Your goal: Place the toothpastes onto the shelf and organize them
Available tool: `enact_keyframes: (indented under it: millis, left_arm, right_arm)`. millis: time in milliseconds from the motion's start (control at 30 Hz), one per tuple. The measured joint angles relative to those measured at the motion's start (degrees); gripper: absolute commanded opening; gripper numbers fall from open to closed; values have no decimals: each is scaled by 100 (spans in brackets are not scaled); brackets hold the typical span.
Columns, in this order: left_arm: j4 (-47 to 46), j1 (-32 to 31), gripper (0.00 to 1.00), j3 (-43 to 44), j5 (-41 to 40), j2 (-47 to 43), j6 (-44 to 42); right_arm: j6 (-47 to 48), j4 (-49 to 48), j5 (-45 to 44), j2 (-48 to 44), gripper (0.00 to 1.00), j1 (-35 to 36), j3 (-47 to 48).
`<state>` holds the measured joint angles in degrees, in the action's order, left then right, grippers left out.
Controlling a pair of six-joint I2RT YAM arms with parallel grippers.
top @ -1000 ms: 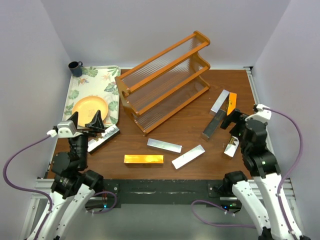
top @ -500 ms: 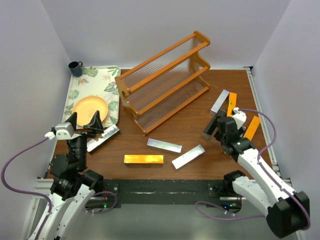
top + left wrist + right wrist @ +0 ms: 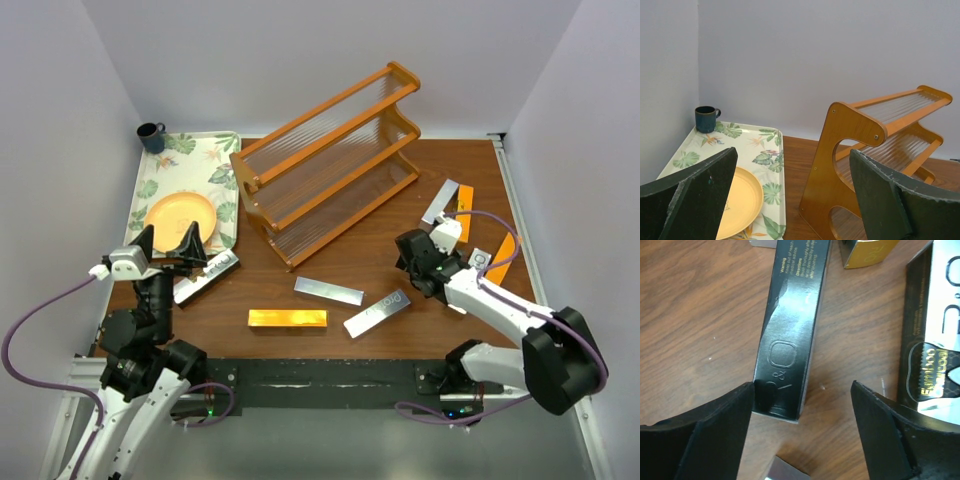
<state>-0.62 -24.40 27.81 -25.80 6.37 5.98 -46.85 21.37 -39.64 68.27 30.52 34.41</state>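
Toothpaste carton [image 3: 792, 340], dark, is lying w/ long axis running away from R jaws, near end btwn them; jaws standing apart, not gripping yet.

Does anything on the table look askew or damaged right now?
The shelf stands diagonal to the table edges and has no cartons on it. One silver toothpaste carton lies apart from the others, by the floral tray's near corner. The dark carton's glossy face looks rippled and may be dented.

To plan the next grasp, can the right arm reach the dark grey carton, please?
Likely yes: the right gripper hangs open over the dark grey carton, its uncovered end between the fingers.
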Motion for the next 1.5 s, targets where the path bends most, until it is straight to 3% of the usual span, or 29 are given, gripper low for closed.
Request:
enact_keyframes:
  millis: [400, 533, 733, 900, 1233, 1500]
  left_arm:
    - [17, 0, 100, 0, -2, -79, 2]
    - [17, -4, 100, 0, -2, -79, 0]
    - [20, -4, 100, 0, -2, -79, 2]
    - [22, -4, 100, 0, -4, -79, 0]
    - [26, -7, 100, 0, -2, -81, 0]
    - [33, -7, 100, 0, 0, -81, 0]
  right_arm:
    - [-254, -391, -28, 1027, 63, 33, 212]
    - [-321, -431, -20, 1276, 54, 33, 284]
    - [-321, -372, 13, 1231, 35, 33, 313]
    - [-125, -107, 195, 638, 33, 33, 306]
    - [1510, 289, 1235, -876, 32, 33, 356]
    - [3193, -79, 2295, -190, 32, 31, 1196]
